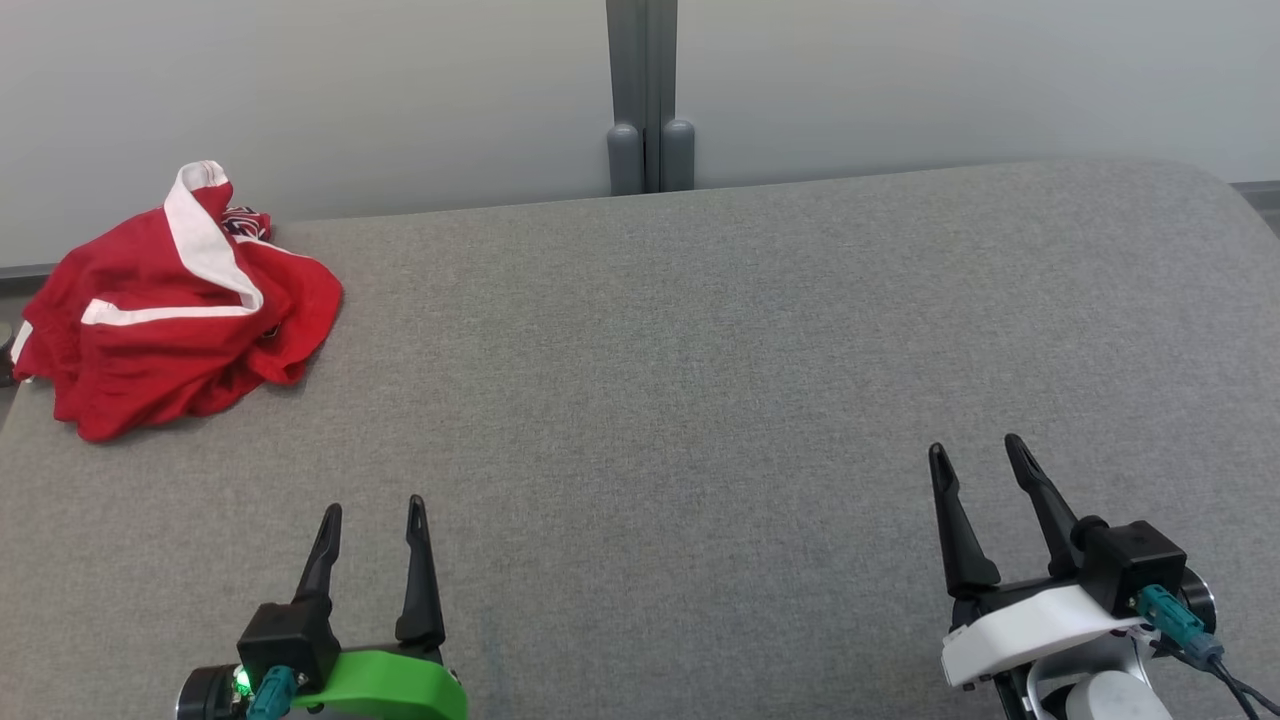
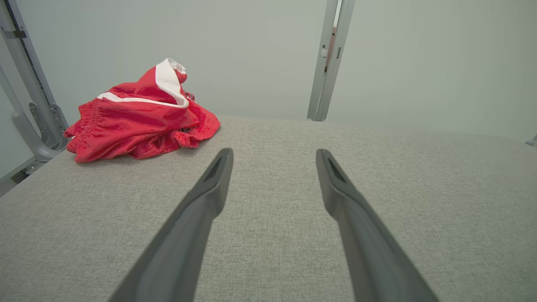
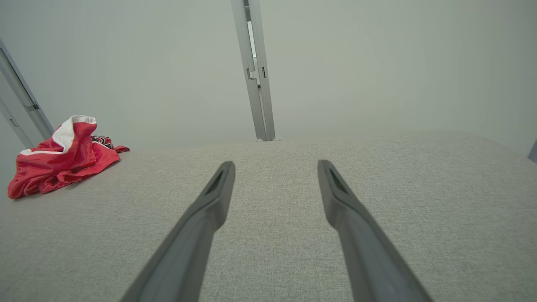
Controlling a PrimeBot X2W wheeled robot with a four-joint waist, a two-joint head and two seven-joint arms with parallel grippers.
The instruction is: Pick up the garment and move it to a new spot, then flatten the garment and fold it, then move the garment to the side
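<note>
The garment (image 1: pixel 170 315) is a crumpled red piece with white stripes, lying in a heap at the far left corner of the grey table (image 1: pixel 700 380). It also shows at upper left in the left wrist view (image 2: pixel 138 119) and far left in the right wrist view (image 3: pixel 58 157). My left gripper (image 1: pixel 373 512) hovers open near the front edge, well short of the garment and to its right, with nothing between its fingers (image 2: pixel 209 188). Over the front right of the table, my right gripper (image 1: pixel 975 448) stands open and empty, fingers (image 3: pixel 214 193) pointing across the cloth surface.
A grey post (image 1: pixel 648 95) stands behind the table's far edge at the middle, against a pale wall. A metal frame (image 2: pixel 31 105) rises off the table's left corner beside the garment. The table's right corner (image 1: pixel 1215 190) is rounded.
</note>
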